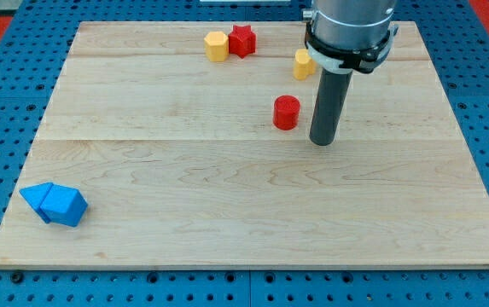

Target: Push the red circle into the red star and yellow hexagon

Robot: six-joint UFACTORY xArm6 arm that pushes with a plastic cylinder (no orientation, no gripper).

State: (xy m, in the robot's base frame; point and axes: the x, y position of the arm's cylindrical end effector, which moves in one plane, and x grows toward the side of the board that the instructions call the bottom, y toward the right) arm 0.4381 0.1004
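The rod's tip (pixel 323 141) rests on the wooden board (pixel 227 213) in the upper-right part of the view, below the grey cylindrical arm housing (pixel 349 26) and its black collar. The tool is a plain straight rod with no jaws; it neither spreads nor pinches, and it holds nothing. The tip stands just to the view's right of the red circle (pixel 286 112), near it but with a narrow strip of board showing between them. The red circle is an upright short cylinder lying slightly above the board's centre line. Above the tip and partly hidden behind the arm's collar lies a second yellow block (pixel 303 64); its shape cannot be made out. Further toward the view's top left, well apart from the red circle, the red star (pixel 242 40) and the yellow hexagon (pixel 217 46) sit side by side and touching, the hexagon on the left. At the view's bottom left, near the board's corner, two blue blocks (pixel 54 204) lie pressed together; their shapes are unclear. Blue pegboard (pixel 5 111) surrounds the board.
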